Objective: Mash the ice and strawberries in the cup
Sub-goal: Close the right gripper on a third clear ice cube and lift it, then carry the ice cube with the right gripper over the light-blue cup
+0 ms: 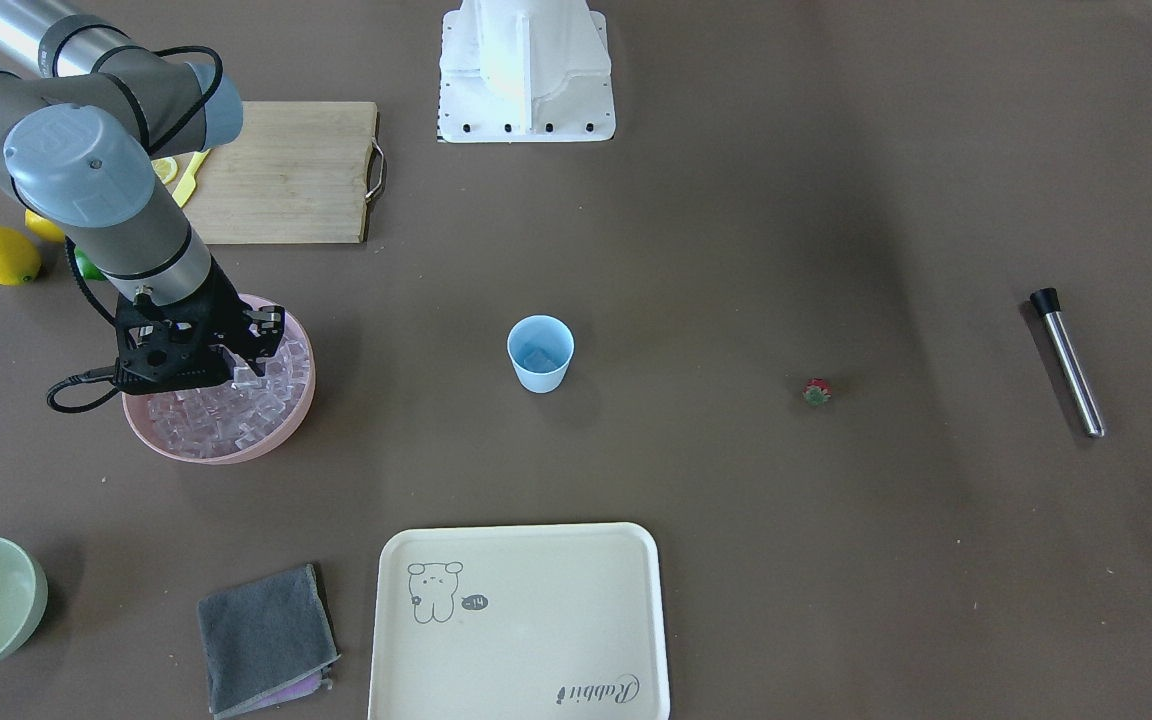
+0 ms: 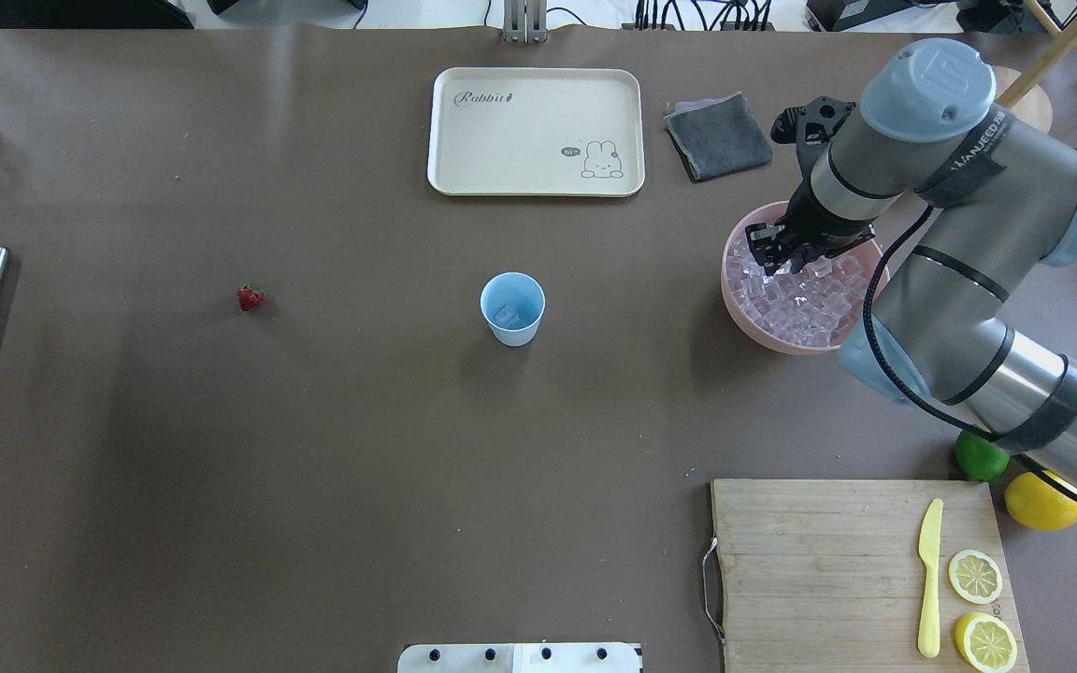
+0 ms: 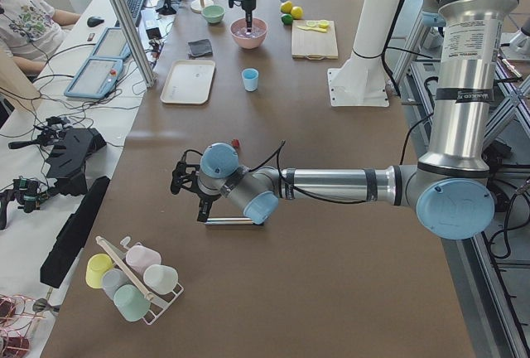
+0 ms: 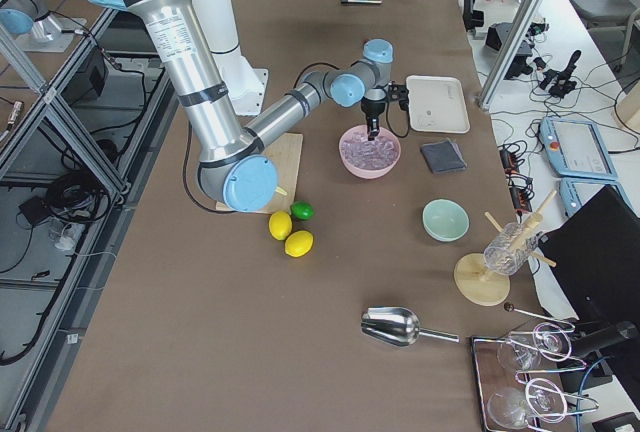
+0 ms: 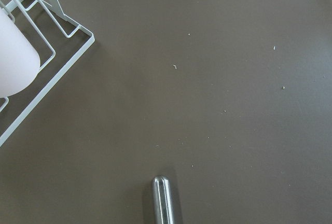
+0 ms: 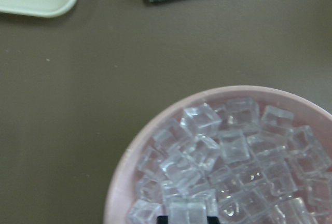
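While the small light-blue plastic cup (image 2: pixel 512 331) stands mid-table for filling, the right gripper (image 1: pixel 248 362) seems closed on one clear ice cube (image 6: pixel 188 209) in the pink bowl (image 2: pixel 750 327) near the right edge; whether the left gripper (image 3: pixel 199 207) is open I cannot tell.

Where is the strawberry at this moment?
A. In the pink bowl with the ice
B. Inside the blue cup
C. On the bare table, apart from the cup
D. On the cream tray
C: the strawberry lies alone on the table, well to one side of the cup and touching nothing else.
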